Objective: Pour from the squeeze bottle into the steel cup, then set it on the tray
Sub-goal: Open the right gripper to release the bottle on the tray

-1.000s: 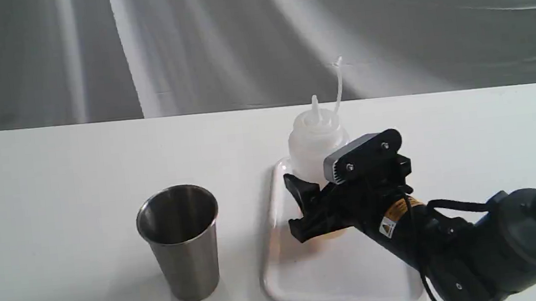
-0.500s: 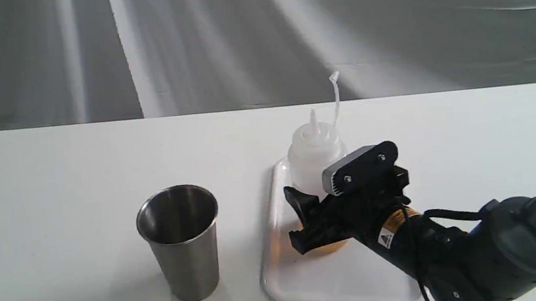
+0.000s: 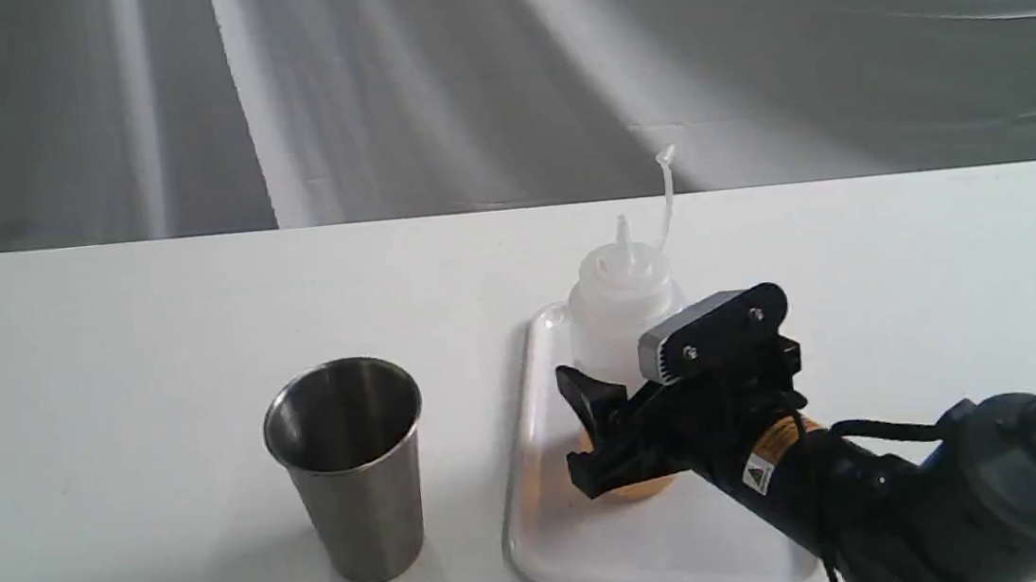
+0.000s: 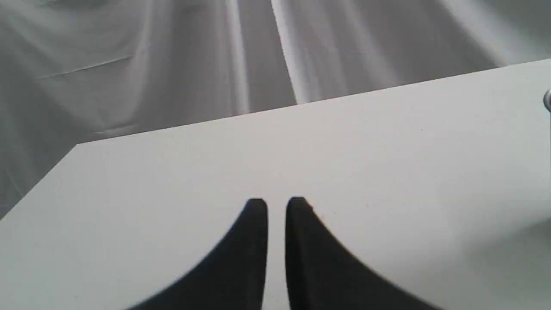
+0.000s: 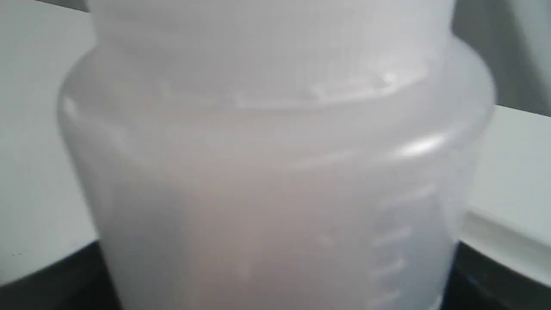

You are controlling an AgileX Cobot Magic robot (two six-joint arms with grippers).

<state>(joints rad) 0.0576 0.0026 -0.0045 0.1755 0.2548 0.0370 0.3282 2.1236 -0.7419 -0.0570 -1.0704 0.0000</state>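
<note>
While the right hand (image 3: 588,429) clasps the bottle (image 3: 620,314) low on its body, one black finger on each side, the bottle stands upright over the far left part of the tray (image 3: 619,547). Whether its base rests there or hangs just above cannot be told. The step in hand looks like the set-down, the last part of the task. Doing it well would mean keeping the bottle plumb, letting the base meet the tray flat, and only then parting the fingers evenly, so that neither drags the soft wall sideways. A straight retreat along the arm's line would keep the fingers off the strap (image 3: 665,191) and the nozzle (image 3: 623,229).

The bottle is a translucent whitish plastic cylinder with a rounded shoulder, a cone nozzle and a thin curved strap rising beside it. Raised marks show on its wall in the right wrist view, and amber liquid (image 3: 632,487) lies at the bottom. The tray is smooth white plastic, rectangular, round-cornered and low-rimmed. Left of it, apart, stands the cup (image 3: 360,477), tapered brushed steel with a dark inside; its contents cannot be made out. The surface (image 3: 112,416) is flat matt white. The left hand (image 4: 276,203) hovers over it, fingers nearly together, holding nothing.
</note>
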